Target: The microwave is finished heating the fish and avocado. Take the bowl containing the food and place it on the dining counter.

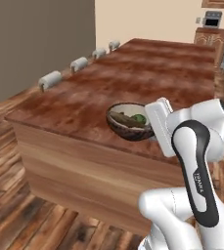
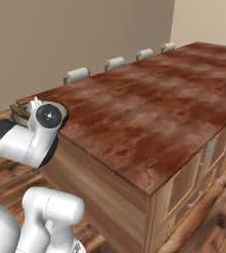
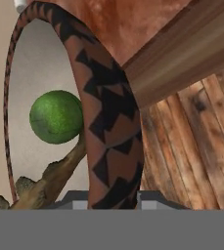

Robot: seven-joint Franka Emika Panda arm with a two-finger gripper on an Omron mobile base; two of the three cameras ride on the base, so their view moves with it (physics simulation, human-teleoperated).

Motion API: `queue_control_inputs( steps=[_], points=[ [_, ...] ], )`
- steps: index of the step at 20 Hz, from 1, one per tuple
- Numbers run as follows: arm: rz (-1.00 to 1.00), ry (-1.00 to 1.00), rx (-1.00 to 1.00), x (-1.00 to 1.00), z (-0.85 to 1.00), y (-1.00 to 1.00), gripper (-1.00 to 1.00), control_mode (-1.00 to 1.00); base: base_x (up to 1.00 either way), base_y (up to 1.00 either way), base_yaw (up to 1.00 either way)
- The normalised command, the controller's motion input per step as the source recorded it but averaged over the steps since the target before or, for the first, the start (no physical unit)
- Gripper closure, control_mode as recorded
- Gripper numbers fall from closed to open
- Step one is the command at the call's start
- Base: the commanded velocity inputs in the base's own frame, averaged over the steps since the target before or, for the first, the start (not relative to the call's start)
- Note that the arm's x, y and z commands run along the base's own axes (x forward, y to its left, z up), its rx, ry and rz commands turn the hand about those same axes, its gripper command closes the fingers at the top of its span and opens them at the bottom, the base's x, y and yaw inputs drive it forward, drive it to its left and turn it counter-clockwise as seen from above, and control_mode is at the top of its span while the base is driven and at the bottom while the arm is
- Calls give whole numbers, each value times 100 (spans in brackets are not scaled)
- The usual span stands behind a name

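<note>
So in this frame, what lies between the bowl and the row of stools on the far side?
Bare top of the dining counter: in the left base view nothing lies between the bowl, with the fish and avocado inside, and the stools.

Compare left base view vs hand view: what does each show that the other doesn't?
Left base view alone: the stools along the dining counter's far side, and the hand at the bowl's rim. Hand view alone: the bowl wall's dark zigzag pattern, close up. Both: bowl, avocado, fish, dining counter, wooden floor.

Bowl with fish, avocado, above counter edge.
</note>
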Motion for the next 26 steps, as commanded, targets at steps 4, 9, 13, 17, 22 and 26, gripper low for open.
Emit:
queue_control_inputs(
  steps=[4,9,13,17,22,26],
  points=[
    [0,0,0,0,0,0,100,100,52,100,-33],
    [0,0,0,0,0,0,100,100,62,100,-43],
    [0,0,0,0,0,0,100,100,46,100,-38],
    [0,0,0,0,0,0,100,100,29,100,-37],
    [0,0,0,0,0,0,100,100,36,100,-48],
    [0,0,0,0,0,0,100,100,26,100,-51]
  ],
)
